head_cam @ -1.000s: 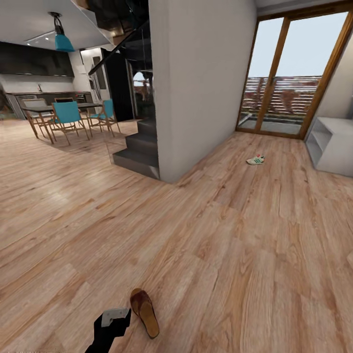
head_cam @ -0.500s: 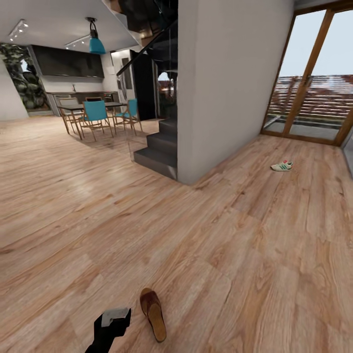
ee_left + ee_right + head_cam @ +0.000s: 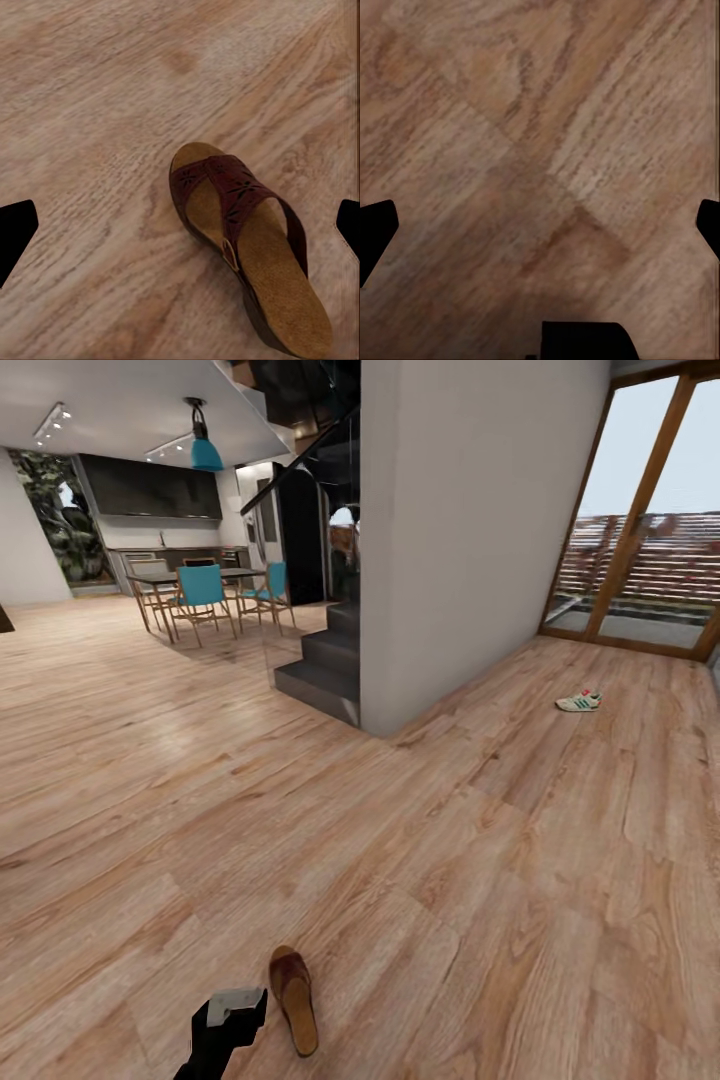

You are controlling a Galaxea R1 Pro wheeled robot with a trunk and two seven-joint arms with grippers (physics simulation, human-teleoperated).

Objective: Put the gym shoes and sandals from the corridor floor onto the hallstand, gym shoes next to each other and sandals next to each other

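Observation:
One dark brown sandal (image 3: 293, 985) with a tan footbeds lies on the corridor floor (image 3: 430, 880) close in front of me, just right of my left arm (image 3: 225, 1020). In the left wrist view the sandal (image 3: 247, 240) lies below my left gripper (image 3: 181, 229), which is open and apart from it, fingertips (image 3: 15, 232) wide on either side. A cream-white gym shoe (image 3: 579, 701) with green stripes sits far off near the glass door. My right gripper (image 3: 540, 229) is open above bare planks. The second sandal, the second gym shoe and the hallstand are out of view.
A pale wall corner (image 3: 400, 560) juts out mid-view with dark stairs (image 3: 320, 670) beside it. A wood-framed glass door (image 3: 640, 520) closes the corridor's far end. A dining table with teal chairs (image 3: 205, 595) stands at the back left.
The whole view has swung left, so the camera moved; the pale grey unit at the right edge has slid out of the picture. The sandal and gym shoe lie where they were.

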